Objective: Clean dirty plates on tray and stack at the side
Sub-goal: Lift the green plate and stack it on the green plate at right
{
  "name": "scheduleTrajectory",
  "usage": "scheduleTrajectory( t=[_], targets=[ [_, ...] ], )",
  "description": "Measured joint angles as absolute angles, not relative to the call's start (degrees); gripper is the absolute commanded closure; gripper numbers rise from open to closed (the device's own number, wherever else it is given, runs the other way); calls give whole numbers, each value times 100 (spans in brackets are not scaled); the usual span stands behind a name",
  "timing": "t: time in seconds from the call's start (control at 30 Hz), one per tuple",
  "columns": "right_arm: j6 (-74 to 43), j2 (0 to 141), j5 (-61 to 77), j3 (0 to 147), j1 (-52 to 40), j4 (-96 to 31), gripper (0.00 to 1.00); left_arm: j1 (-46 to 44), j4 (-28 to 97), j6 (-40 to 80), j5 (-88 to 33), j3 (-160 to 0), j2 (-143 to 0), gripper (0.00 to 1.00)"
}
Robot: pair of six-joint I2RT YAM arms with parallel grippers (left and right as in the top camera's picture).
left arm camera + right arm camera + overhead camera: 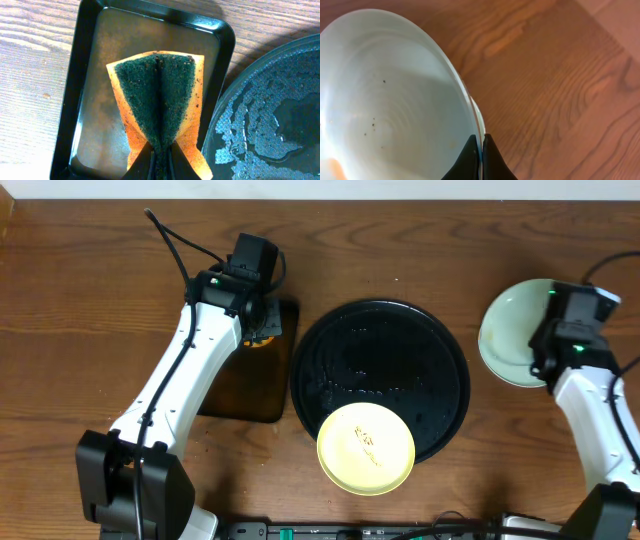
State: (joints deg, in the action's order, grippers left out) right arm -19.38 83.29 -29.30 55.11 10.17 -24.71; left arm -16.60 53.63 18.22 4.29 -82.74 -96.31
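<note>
The pale yellow plate [366, 448] with brownish specks lies on the front rim of the round black tray [440, 350], whose wet surface also shows in the left wrist view [270, 115]. A pale green plate [512, 330] sits on the table right of the tray. My right gripper [545, 348] is shut on its rim [481, 142]. The plate [395, 95] carries a few dark specks, and a white edge shows just under its rim. My left gripper [160, 152] is shut on a folded orange and green sponge [160, 90] over the brown tray.
The dark brown rectangular tray [240, 395] lies left of the black tray, almost touching it [90, 75]. Bare wooden table surrounds both trays. The arm bases stand at the front left and front right corners.
</note>
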Motion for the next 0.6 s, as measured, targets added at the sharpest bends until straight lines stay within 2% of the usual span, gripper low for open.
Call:
scheduleTrajectory(
  t=[0.1,0.13,0.2,0.33,0.47,0.6],
  targets=[
    [-2047,8416,-2762,5511,1256,-2432,99,-1660,5363,1822,429,-8274,-9631,93],
    [-2064,8451,-2731,5511,1306,-2421,95,-1660,5363,1822,429,-8274,-9631,93],
    [-2121,8503,-2637,5511,1402,-2379,81,-1660,5363,1822,429,-8274,-9631,93],
    [-2161,8514,-2427,5511,1435,-2329,81,-1660,5363,1822,429,-8274,-9631,93],
    [-2038,8514,-1813,5511,1435,-2342,67,-1660,5363,1822,429,-8274,-9631,93],
    [-1780,8514,-694,5511,1391,-2729,65,-1660,5363,1822,429,-8274,-9631,93]
  ],
)
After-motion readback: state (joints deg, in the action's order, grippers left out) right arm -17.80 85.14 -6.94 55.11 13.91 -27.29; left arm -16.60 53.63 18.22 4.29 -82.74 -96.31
